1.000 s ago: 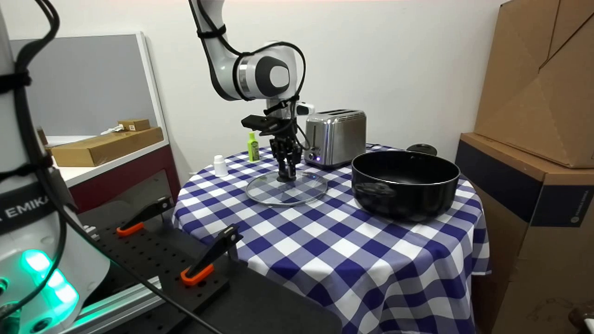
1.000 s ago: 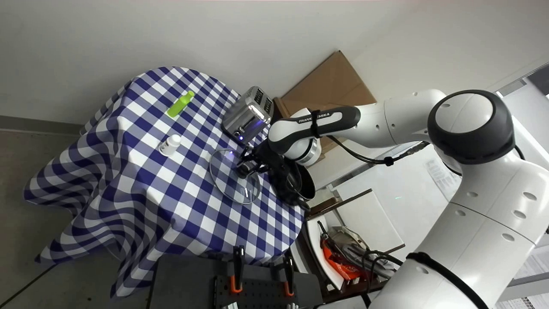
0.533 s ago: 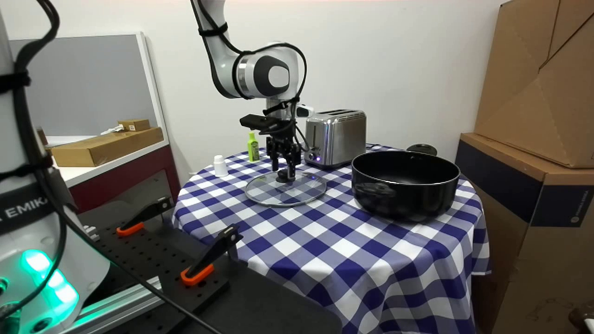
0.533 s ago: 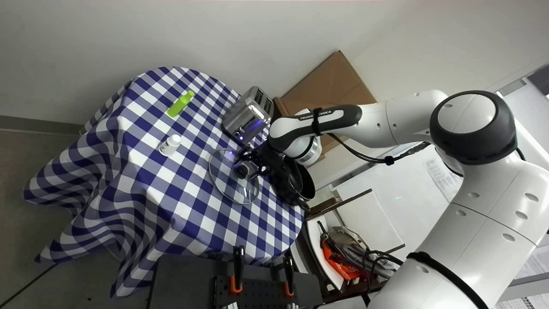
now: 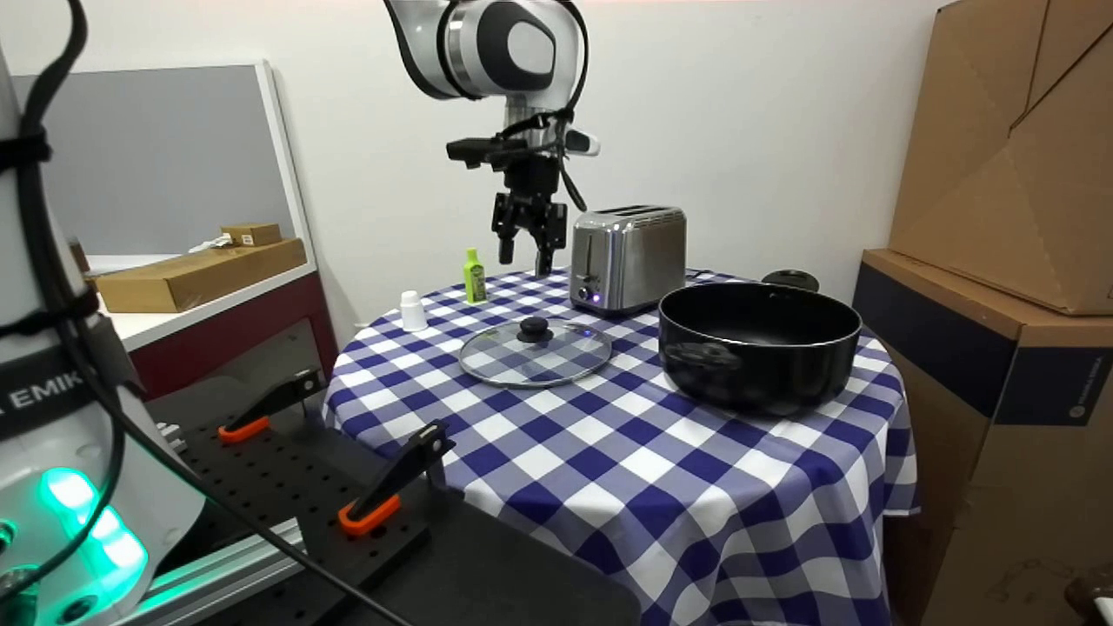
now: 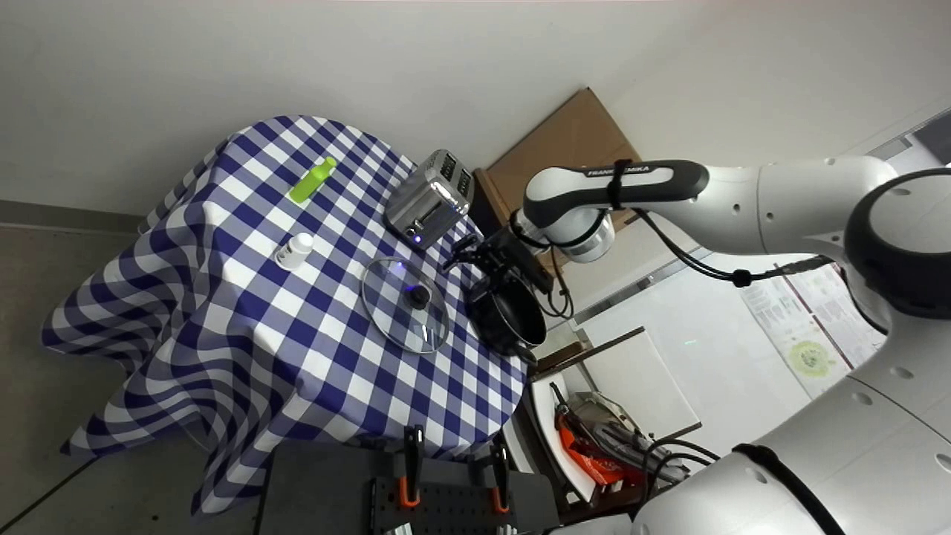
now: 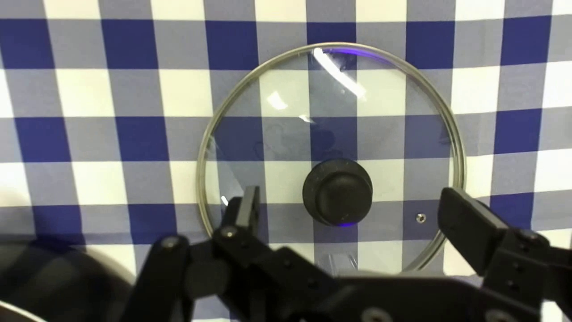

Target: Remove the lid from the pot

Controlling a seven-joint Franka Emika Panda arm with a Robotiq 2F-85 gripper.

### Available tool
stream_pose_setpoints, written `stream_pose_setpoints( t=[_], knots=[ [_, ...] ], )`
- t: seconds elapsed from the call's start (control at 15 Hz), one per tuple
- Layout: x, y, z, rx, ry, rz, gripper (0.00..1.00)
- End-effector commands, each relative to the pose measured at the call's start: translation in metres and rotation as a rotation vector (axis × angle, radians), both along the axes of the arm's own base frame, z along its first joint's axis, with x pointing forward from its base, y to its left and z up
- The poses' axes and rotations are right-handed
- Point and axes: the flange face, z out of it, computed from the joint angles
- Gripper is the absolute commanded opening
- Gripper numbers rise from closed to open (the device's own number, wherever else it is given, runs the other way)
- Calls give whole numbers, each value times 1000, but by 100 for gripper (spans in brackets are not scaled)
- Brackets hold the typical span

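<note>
My gripper (image 5: pixel 524 265) gapes wide, empty, above the lid (image 7: pixel 333 150). Only an exterior view shows me the whole pot (image 5: pixel 756 374), lower beside the gripper.

This looks to me like a robotics lab with a touch of kitchen. A white robot arm (image 6: pixel 728 197) stands here, its base (image 5: pixel 96 530) glowing green beside a perforated black plate (image 5: pixel 296 474) with orange-padded clamps (image 5: pixel 400 474) on it. Big cardboard cartons (image 5: pixel 1009 165) stand by the plain wall (image 5: pixel 756 113), and printed sheets (image 6: pixel 773 319) show on a white panel (image 6: pixel 691 312). The homely part is the round table (image 5: pixel 574 435) in blue-and-white check, with its steel toaster (image 5: pixel 630 261), black pot (image 5: pixel 756 374) and glass lid (image 5: pixel 535 356).
</note>
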Motion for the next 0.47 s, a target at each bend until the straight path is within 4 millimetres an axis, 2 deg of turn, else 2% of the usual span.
stream_pose_setpoints(
  t=[0.0,0.07,0.13,0.27,0.4],
  knots=[
    [-29,-4,58,-33,29,14,100],
    [-34,-2,72,-53,49,16,100],
    [-15,-5,47,-22,30,18,100],
    [-24,-4,69,-35,38,23,100],
    [-29,-2,74,-38,36,25,100]
  ],
)
